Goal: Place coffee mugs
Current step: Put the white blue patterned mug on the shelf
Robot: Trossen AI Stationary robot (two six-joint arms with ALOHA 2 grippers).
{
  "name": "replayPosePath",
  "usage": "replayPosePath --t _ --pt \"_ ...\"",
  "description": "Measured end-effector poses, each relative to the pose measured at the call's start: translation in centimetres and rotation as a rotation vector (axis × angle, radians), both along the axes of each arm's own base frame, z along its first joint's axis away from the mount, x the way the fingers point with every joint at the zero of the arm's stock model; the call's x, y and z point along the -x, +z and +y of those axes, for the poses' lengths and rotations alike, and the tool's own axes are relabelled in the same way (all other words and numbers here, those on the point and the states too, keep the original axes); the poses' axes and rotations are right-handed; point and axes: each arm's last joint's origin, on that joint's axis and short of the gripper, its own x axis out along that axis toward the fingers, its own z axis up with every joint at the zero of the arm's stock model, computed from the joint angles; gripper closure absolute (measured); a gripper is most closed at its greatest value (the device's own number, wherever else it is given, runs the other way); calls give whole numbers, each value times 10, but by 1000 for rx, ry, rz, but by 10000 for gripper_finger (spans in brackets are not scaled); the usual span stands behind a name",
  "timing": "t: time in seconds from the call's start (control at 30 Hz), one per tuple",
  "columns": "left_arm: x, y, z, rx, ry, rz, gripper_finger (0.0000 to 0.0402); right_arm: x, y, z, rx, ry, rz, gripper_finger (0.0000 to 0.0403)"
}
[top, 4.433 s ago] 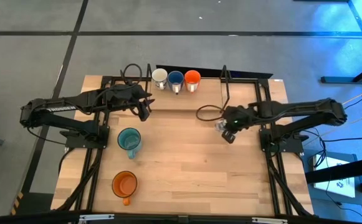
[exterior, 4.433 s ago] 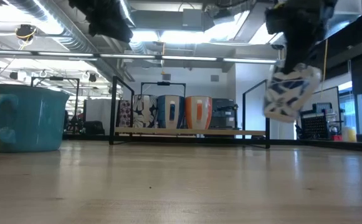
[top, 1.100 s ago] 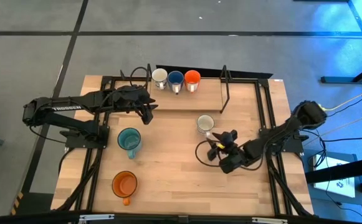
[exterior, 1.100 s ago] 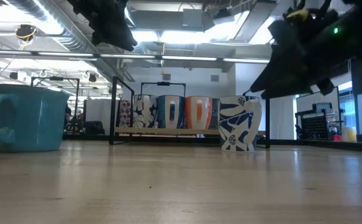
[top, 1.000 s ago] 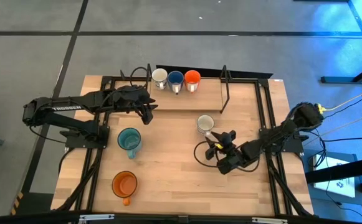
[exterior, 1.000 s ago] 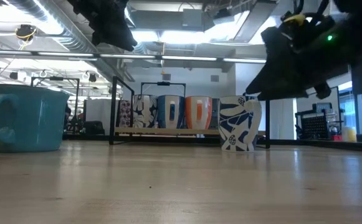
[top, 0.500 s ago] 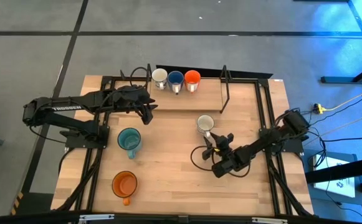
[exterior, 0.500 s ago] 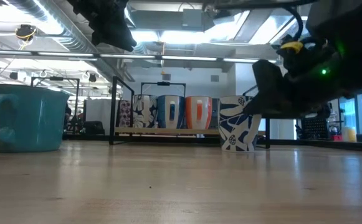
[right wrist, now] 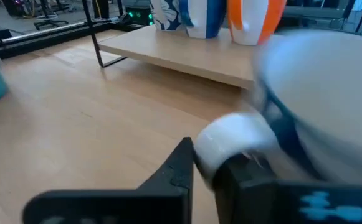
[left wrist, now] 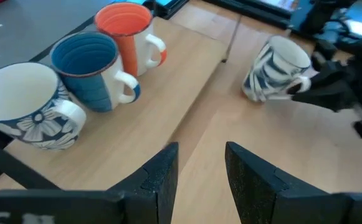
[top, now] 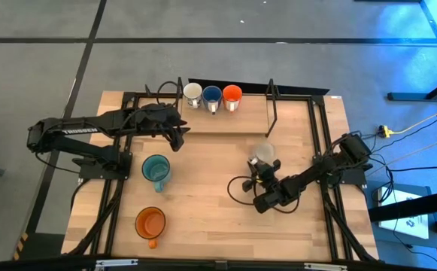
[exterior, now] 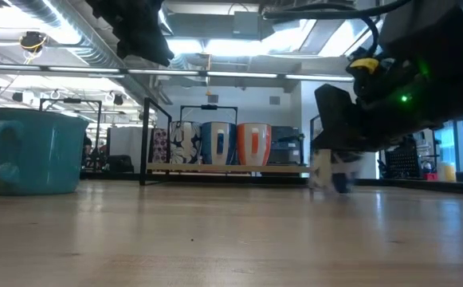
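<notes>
A white mug with blue patterning [top: 262, 153] is on the table mid-right, tilted and blurred; it also shows in the left wrist view [left wrist: 273, 67] and the low view [exterior: 331, 170]. My right gripper [top: 266, 166] is low over the table at the mug's near side, at its handle. My left gripper [top: 177, 134] is open and empty, high over the table's far left. A white floral mug [top: 193, 93], a blue mug [top: 212, 95] and an orange mug [top: 232, 95] stand on a low wooden shelf [top: 248, 117]. A teal mug [top: 156, 169] and an orange mug [top: 150, 223] stand on the table's left. My right gripper has the mug's white handle [right wrist: 235, 138] at its fingertips, between the two nearly shut fingers [right wrist: 182, 167]. The fingers come almost level from the table's near right. The mug leans over, its base still low at the table; blur hides the exact hold.
The shelf's black wire frame posts [top: 271, 105] stand just beyond the tilted mug. Bare wood lies in the table's middle and near right. The right arm's cable [top: 241, 188] loops over the table near the gripper.
My right gripper has come down and gone toward the table's near left, up to the patterned mug's handle. The mug, standing upright a second ago, has shifted a little toward the right edge and tipped.
</notes>
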Motion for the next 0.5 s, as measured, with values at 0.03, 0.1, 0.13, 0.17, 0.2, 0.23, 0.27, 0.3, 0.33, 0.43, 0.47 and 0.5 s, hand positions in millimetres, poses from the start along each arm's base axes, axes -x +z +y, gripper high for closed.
replayPosePath --t 0.03,0.1,0.13,0.17,0.2,0.23,0.27,0.3,0.33,0.43,0.47,0.5 --pt "1 1 -1 4 -9 -9 276 -1 1 1 6 5 11 393" --pt "5 4 -2 16 -31 -25 276 -7 5 4 2 41 47 400" --pt "7 6 -3 18 -44 -34 276 -12 9 7 -9 69 64 401" --pt "10 9 -4 20 -59 -46 276 -17 12 9 -25 94 74 400" --pt "14 11 -5 21 -70 -51 276 -21 15 10 -37 112 85 401" --pt "19 13 -6 22 -83 -54 276 -25 18 11 -50 130 95 401" --pt "23 15 -7 20 -96 -61 276 -30 21 11 -62 145 103 401" --pt "28 17 -8 20 -108 -67 276 -34 24 11 -75 163 108 401" --pt "33 19 -10 26 -120 -70 276 -39 28 11 -90 180 111 401" --pt "50 24 -14 32 -137 -82 276 -52 36 8 -118 233 133 402" --pt "56 26 -15 30 -136 -86 276 -56 38 5 -125 261 140 402" --pt "63 27 -16 29 -133 -81 276 -61 40 3 -135 298 137 402"
